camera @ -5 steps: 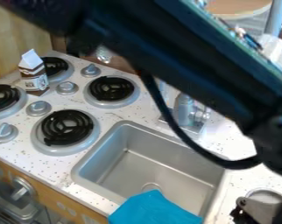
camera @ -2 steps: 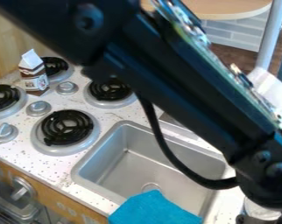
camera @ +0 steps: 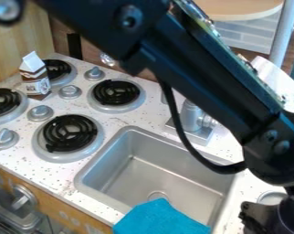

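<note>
Round-rimmed object, on the counter beside the sink, adjacent to the gripper. Careful work here probably calls for a slow, near-vertical approach, clear of the rim. Blue cloth at the sink's near edge. The arm slants downward; jaw state cannot be determined.

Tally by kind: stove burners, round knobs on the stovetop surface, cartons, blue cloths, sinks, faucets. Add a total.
Stove burners: 4
Stovetop knobs: 4
Carton: 1
Blue cloth: 1
Sink: 1
Faucet: 1
Total: 12
</note>
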Tool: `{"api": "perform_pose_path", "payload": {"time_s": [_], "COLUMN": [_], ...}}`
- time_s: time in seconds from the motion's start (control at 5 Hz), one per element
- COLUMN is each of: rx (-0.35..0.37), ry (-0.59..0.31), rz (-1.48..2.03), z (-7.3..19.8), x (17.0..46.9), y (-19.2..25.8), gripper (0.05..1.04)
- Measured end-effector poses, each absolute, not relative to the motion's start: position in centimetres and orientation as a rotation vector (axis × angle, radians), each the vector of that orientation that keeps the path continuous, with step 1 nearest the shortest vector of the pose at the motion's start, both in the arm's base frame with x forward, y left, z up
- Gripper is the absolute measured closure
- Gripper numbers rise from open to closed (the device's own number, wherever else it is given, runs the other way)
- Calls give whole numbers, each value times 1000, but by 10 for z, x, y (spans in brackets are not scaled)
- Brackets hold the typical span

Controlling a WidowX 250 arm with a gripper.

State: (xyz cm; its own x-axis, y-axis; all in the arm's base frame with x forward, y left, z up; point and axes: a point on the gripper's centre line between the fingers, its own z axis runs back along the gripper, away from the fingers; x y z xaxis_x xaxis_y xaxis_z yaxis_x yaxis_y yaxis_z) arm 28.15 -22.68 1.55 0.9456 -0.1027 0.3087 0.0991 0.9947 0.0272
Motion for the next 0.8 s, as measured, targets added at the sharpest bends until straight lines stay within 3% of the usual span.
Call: {"api": "perform_pose_path", "payload": {"time_s": [0.8], "rx": [16], "ry": [-351], "rz": [-61], "z": [30], "x": [328], "y": [-211], "gripper": [85]}}
